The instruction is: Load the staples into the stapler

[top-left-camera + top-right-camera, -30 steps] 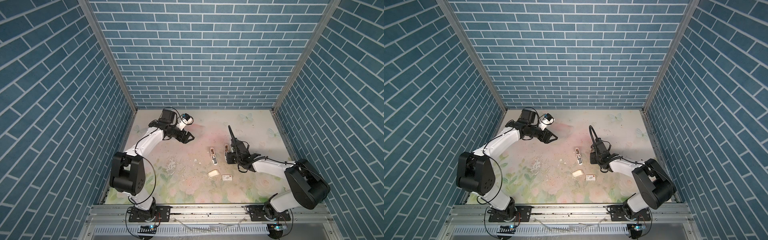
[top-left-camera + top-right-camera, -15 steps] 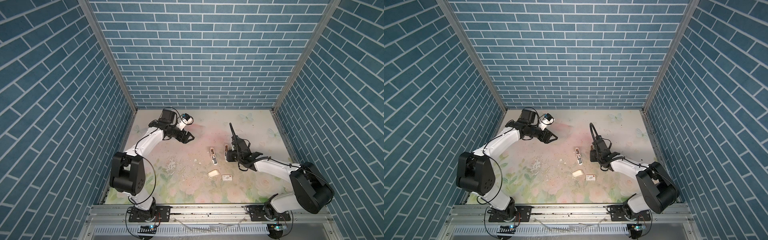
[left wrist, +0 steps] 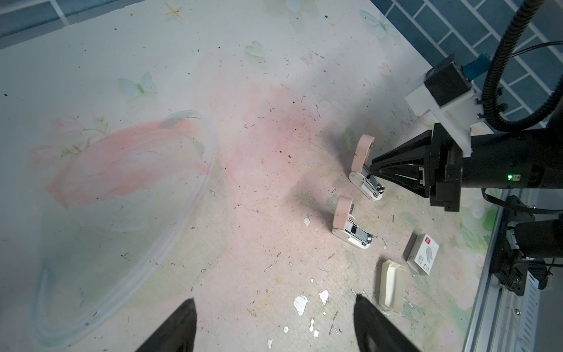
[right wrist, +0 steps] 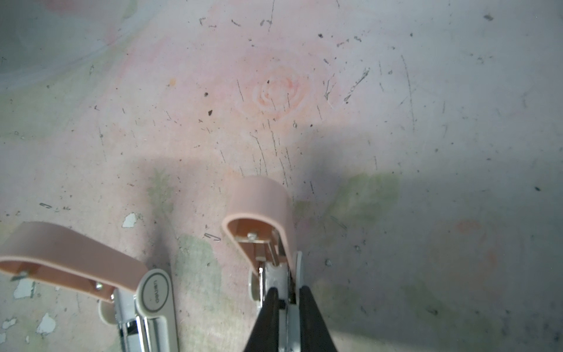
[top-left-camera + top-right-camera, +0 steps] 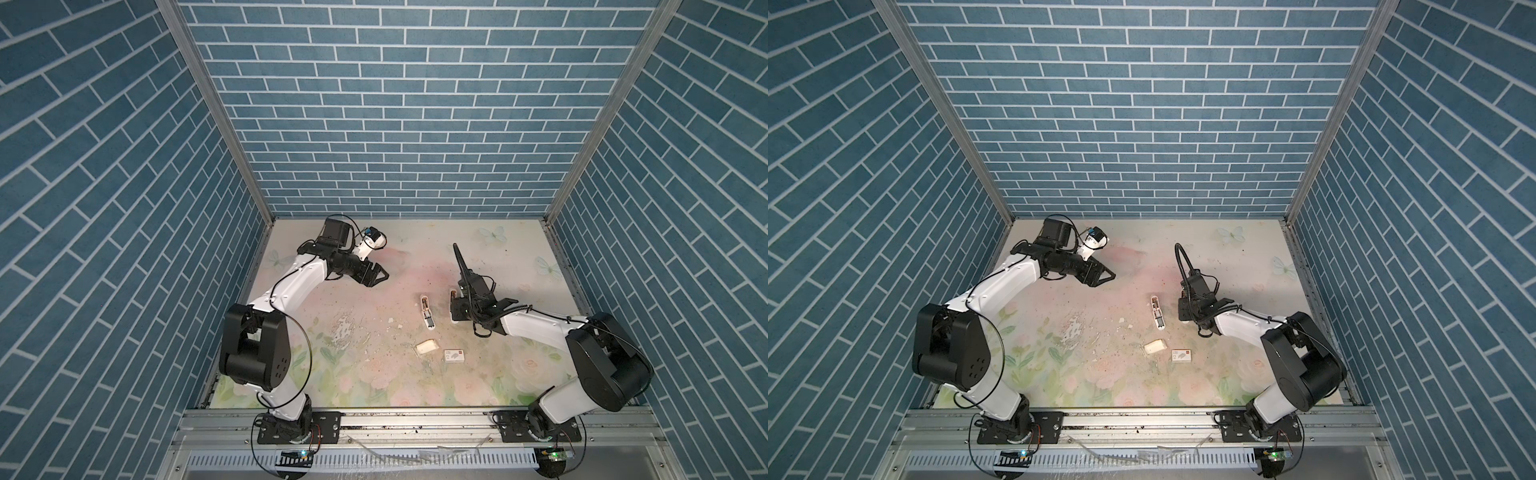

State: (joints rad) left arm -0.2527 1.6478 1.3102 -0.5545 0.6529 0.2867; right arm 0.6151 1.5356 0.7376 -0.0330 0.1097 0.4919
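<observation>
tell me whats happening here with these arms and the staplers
The right gripper has its nearly closed fingertips down in the magazine of one open stapler, whose pink lid is flipped up. Whether a staple strip is pinched between them is unclear. A second open stapler lies beside it, untouched. The left gripper hovers open, well away from both. A small white box and a cream tray lie nearby.

White links (image 5: pixel 291 286), blk joints (image 5: pixel 253 353), blk right end effector (image 3: pixel 371 167), ribbed cable (image 3: pixel 511 45), green LED (image 3: pixel 509 176)

One stapler (image 4: pixel 146 317) bears a small sideways word on its hinge, illegible.
</observation>
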